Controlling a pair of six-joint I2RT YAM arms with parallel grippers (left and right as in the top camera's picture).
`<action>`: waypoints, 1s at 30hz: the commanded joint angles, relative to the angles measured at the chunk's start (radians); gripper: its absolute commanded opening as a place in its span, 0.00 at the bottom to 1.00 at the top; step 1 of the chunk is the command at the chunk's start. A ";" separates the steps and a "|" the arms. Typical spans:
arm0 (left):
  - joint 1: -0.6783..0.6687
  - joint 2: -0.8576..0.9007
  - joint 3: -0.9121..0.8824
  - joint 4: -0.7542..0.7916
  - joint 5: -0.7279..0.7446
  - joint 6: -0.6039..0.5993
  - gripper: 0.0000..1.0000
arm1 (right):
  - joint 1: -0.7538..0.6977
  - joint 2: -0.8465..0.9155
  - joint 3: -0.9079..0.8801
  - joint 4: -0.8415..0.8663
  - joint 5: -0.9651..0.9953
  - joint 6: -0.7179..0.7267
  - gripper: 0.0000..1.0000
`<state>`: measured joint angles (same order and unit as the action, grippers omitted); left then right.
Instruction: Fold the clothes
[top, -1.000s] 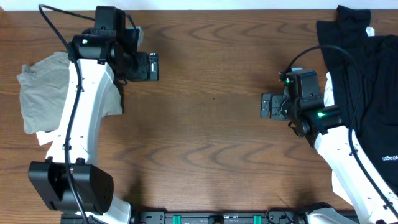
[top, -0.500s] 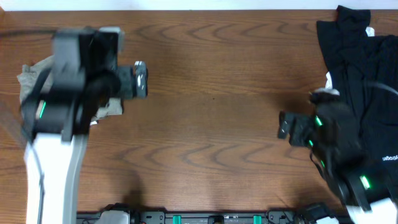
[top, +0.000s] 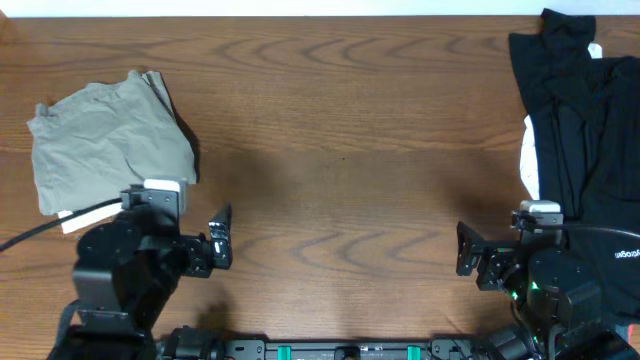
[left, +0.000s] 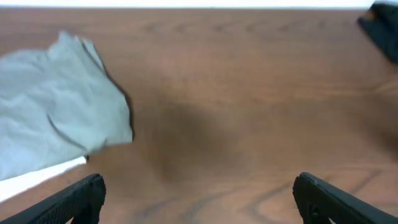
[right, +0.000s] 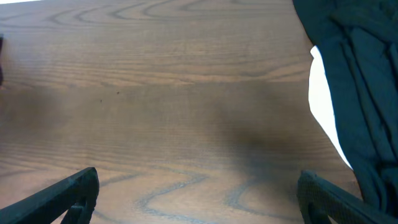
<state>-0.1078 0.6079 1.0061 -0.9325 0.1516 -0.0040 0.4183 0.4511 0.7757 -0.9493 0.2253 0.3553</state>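
The clothes, light khaki-grey shorts (top: 110, 140), lie in a folded bundle at the table's left, with a pale strip (top: 70, 220) showing under the near edge. In the left wrist view the shorts (left: 56, 124) sit far left, ahead of the jaws. My left gripper (top: 222, 238) hovers near the table's front edge, right of the shorts and apart from them, open and empty (left: 199, 202). My right gripper (top: 466, 250) is at the front right, open over bare wood (right: 199, 199), holding nothing.
A heap of black garments (top: 590, 130) covers the right end of the table, with a white tee (top: 527, 160) peeking from its left side. The same heap (right: 360, 81) fills the right wrist view's right side. Brown wooden tabletop (top: 340, 150) lies between.
Both arms have drawn back from mid-table to the near edge. The left arm no longer covers the shorts, which now show whole. Both grippers stayed open.
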 joint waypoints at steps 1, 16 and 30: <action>-0.004 -0.004 -0.008 -0.029 -0.011 -0.016 0.98 | 0.010 -0.006 -0.004 -0.005 -0.008 -0.008 0.99; -0.004 -0.002 -0.008 -0.073 -0.011 -0.016 0.98 | 0.010 -0.006 -0.004 -0.041 -0.027 -0.008 0.99; -0.004 -0.002 -0.008 -0.073 -0.011 -0.016 0.98 | -0.106 -0.050 -0.055 -0.037 0.011 -0.043 0.99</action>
<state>-0.1078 0.6094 0.9943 -1.0031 0.1493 -0.0044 0.3683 0.4232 0.7532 -1.0008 0.2142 0.3470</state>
